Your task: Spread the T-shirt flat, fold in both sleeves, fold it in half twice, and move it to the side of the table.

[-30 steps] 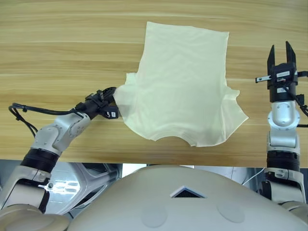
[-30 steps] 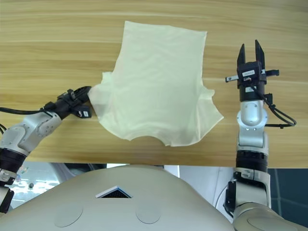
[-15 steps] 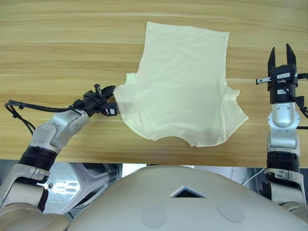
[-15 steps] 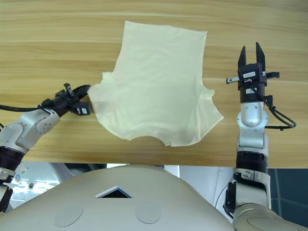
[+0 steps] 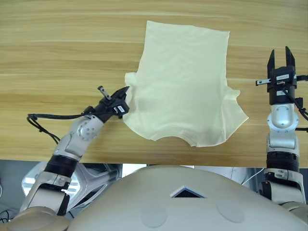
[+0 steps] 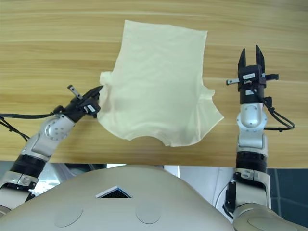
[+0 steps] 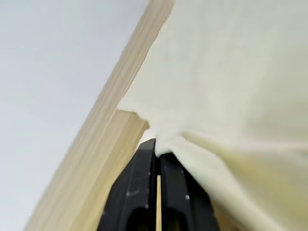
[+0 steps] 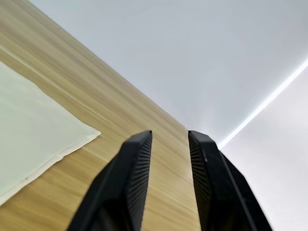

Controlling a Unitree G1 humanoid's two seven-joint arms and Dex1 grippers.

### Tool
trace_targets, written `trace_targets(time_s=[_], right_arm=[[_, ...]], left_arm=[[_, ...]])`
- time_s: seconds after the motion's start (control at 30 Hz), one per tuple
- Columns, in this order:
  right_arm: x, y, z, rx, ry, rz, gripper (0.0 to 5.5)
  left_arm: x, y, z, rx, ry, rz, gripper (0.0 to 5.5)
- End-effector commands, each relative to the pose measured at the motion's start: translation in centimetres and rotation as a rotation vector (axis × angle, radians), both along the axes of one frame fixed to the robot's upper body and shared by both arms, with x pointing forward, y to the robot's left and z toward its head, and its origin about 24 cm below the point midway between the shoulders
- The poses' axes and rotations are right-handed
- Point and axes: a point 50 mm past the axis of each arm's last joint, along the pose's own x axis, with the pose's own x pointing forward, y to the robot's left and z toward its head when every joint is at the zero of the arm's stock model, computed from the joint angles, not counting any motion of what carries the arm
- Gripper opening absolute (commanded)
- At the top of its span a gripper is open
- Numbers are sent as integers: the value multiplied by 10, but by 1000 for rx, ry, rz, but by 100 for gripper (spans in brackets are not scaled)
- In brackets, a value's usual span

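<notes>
Here we are at the T-shirt [image 5: 185,82], pale yellow, lying on the wooden surface [image 5: 62,48] with its hem [image 5: 187,28] at the far end and its collar [image 5: 173,133] at the end nearest the robot. The body looks mostly flat.

The left tool [image 5: 123,96] is right at the shirt's left sleeve [image 5: 131,86]. From the wrist, its black fingers [image 7: 142,192] are pressed almost together with the sleeve's edge nipped at their tips. So that's a firm pinch on cloth, and the sleeve is puckered up off the surface around it.

Off the shirt's other side, the right tool [image 5: 280,53] sits apart from the fabric, level with the shirt's middle and beyond the right sleeve [image 5: 236,108]. Its fingers [image 8: 132,178] are spread with nothing between them.

My read is that this is the left sleeve's moment: either a last tug to flatten it or the start of folding it in. To do it well, keep the pinch on the sleeve edge alone and lift only slightly. Carry the sleeve across toward the shirt's middle so the crease runs along the shirt's side. Go gently, because a hard pull would likely drag the whole body askew. The right sleeve shows wrinkles, and smoothing them first would probably help when its turn comes.
</notes>
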Motion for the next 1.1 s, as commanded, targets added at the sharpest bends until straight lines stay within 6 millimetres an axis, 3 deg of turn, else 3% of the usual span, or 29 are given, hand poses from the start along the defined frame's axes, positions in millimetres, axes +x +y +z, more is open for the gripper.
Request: trace_targets(time_s=[0.03, 0.23, 0.53, 0.97, 1.03, 1.1], right_arm=[[3, 0, 3, 10, -22, -3, 138], [4, 2, 2, 10, -20, 2, 138], [7, 7, 2, 10, -19, 24, 138], [11, 14, 2, 3, -17, 53, 138], [10, 15, 3, -31, -5, 76, 138], [4, 13, 7, -118, 11, 117, 138]], left_arm=[[-11, -9, -10, 3, 62, -73, 1], [-26, -19, -6, -9, 60, -250, 1], [-28, -13, -16, 156, 127, -361, 1], [-48, -21, -30, 206, 227, -531, 204], [-46, -22, -25, 166, 192, -502, 228], [-34, -26, -7, 36, 93, -415, 240]])
